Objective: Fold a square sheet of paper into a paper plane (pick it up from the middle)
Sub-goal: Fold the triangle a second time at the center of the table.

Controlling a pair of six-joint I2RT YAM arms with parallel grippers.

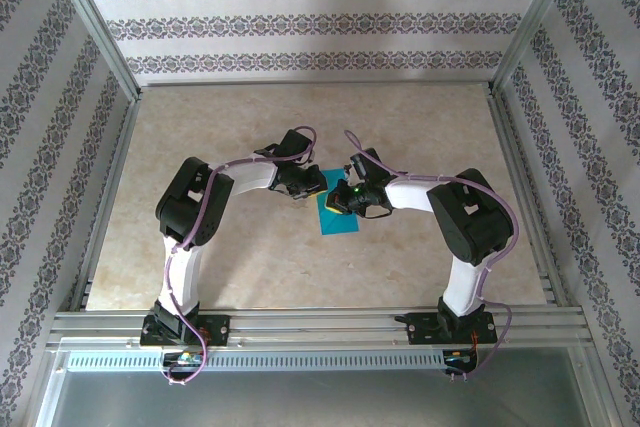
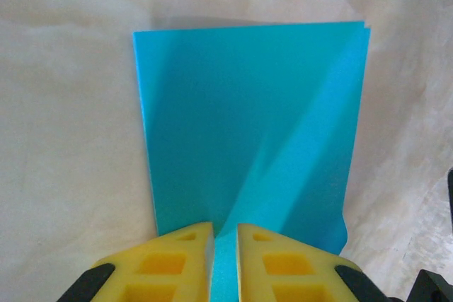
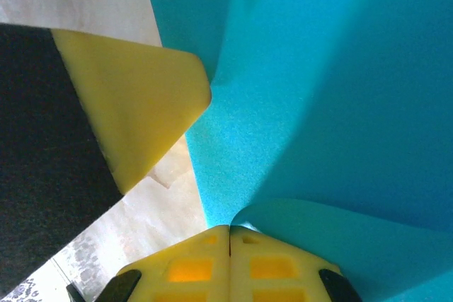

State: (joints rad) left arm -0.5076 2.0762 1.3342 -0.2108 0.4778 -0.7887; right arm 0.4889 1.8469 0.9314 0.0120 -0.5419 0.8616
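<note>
The square sheet of paper [image 1: 338,221] is teal-blue and lies at the middle of the table, folded over into an upright rectangle [image 2: 248,125]. My left gripper [image 1: 306,188] comes in from the left; its yellow fingers stand a narrow slit apart at the sheet's near edge [image 2: 224,230], with blue paper running up between them. My right gripper [image 1: 348,197] comes in from the right, its jaws pressed together [image 3: 230,228] where the paper [image 3: 318,104] narrows to their seam and a flap curls off beside them. One left fingertip [image 3: 138,104] touches the sheet's edge there.
The beige table [image 1: 200,147] is walled by patterned panels at the back and sides. An aluminium rail [image 1: 320,323] carries both arm bases along the near edge. The two wrists sit close together over the paper.
</note>
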